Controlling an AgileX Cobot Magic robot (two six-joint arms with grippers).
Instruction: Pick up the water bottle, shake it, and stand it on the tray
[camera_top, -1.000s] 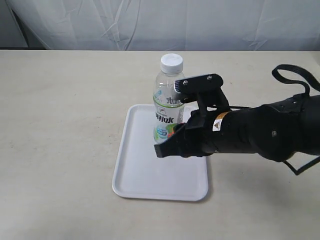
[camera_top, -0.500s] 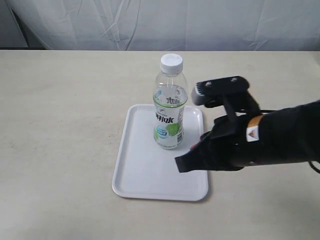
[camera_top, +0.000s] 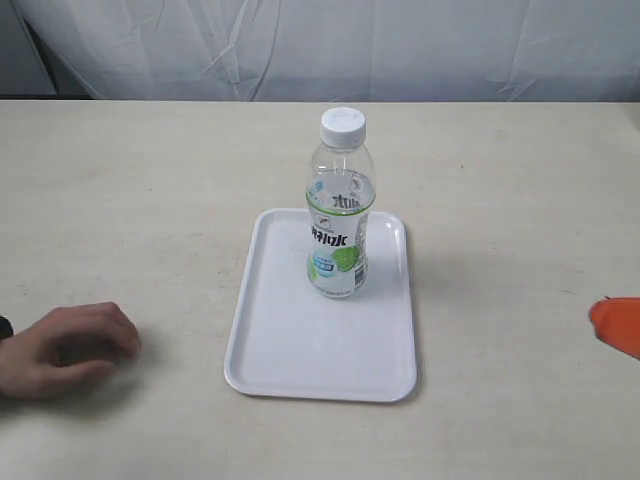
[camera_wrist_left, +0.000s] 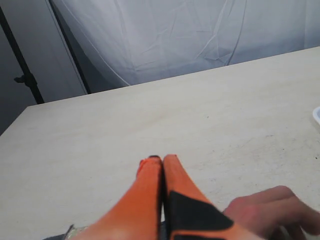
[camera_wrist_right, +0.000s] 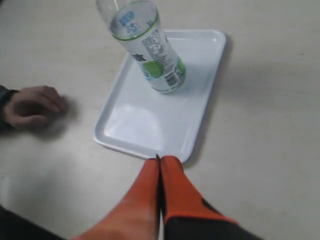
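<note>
The water bottle (camera_top: 339, 215) stands upright on the far half of the white tray (camera_top: 300, 375), with nothing touching it. Its white cap and green-and-white label show clearly. In the right wrist view the bottle (camera_wrist_right: 150, 52) and the tray (camera_wrist_right: 135, 127) lie ahead of my right gripper (camera_wrist_right: 161, 159), which is shut and empty, just short of the tray's near edge. Only an orange tip of my right gripper (camera_top: 618, 325) shows at the right edge of the exterior view. My left gripper (camera_wrist_left: 159, 159) is shut and empty over bare table, well away from the bottle.
A person's hand (camera_top: 65, 350) rests on the table to the left of the tray; the same hand (camera_wrist_left: 270, 210) lies close beside my left gripper and also shows as the hand (camera_wrist_right: 32, 105) in the right wrist view. A white curtain hangs behind the table.
My right arm has let go of the bottle and pulled back to the right, almost out of the exterior view. The bottle stays standing on the tray. A hand has come in at the left.
</note>
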